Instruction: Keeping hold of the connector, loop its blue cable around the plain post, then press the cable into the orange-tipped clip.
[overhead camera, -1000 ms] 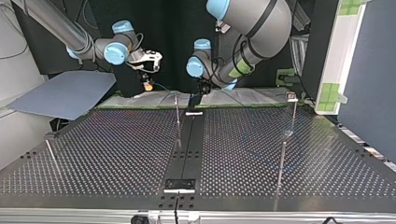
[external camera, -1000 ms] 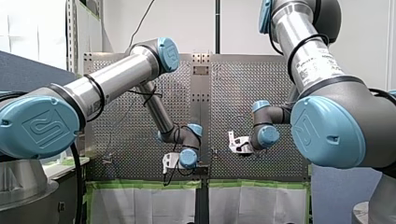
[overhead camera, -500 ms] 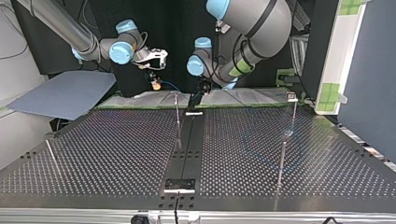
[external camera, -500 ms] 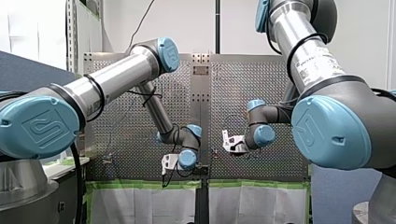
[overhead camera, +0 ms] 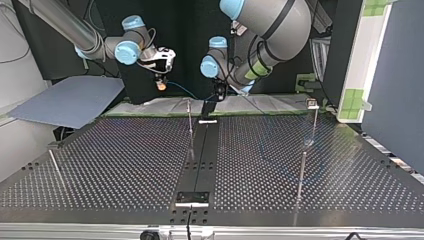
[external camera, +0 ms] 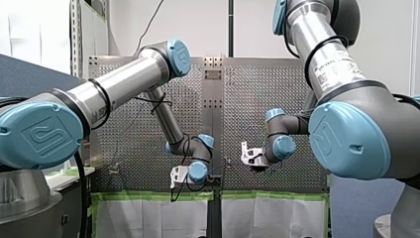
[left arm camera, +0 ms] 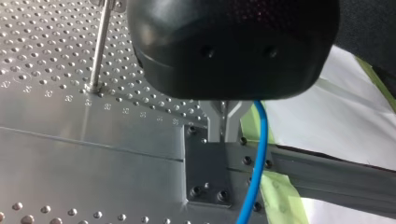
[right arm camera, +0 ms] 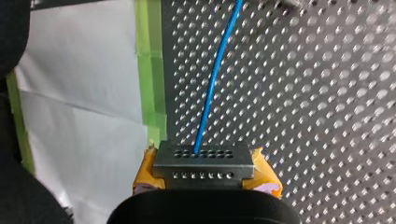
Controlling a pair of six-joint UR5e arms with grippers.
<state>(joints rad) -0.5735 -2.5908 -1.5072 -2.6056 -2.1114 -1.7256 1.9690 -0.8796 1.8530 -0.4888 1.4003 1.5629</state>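
Note:
In the right wrist view my right gripper [right arm camera: 204, 173] is shut, its yellow pads [right arm camera: 145, 175] clamping a small metal connector [right arm camera: 204, 161] with rows of holes. The blue cable [right arm camera: 212, 84] leaves the connector and runs ahead over the perforated plate. In the top view my right gripper [overhead camera: 160, 85] hangs above the table's far edge, and the cable [overhead camera: 182, 91] sags toward my left gripper [overhead camera: 219, 94]. A plain thin post [overhead camera: 190, 125] stands just below them. In the left wrist view my left gripper [left arm camera: 224, 133] has its metal fingers shut together, and the cable [left arm camera: 257, 158] passes close beside them.
Two more thin posts [overhead camera: 301, 170] stand at the top view's right, one with a small head [overhead camera: 312, 103], and another post [overhead camera: 55, 167] leans at the left. Green tape [right arm camera: 152, 70] and white sheeting [right arm camera: 79, 93] border the plate's edge. A grey board [overhead camera: 70, 100] lies beyond the table.
My right gripper, with the connector, swung toward the top view's right, then back left and a little lower. My left gripper shifted slightly, still shut.

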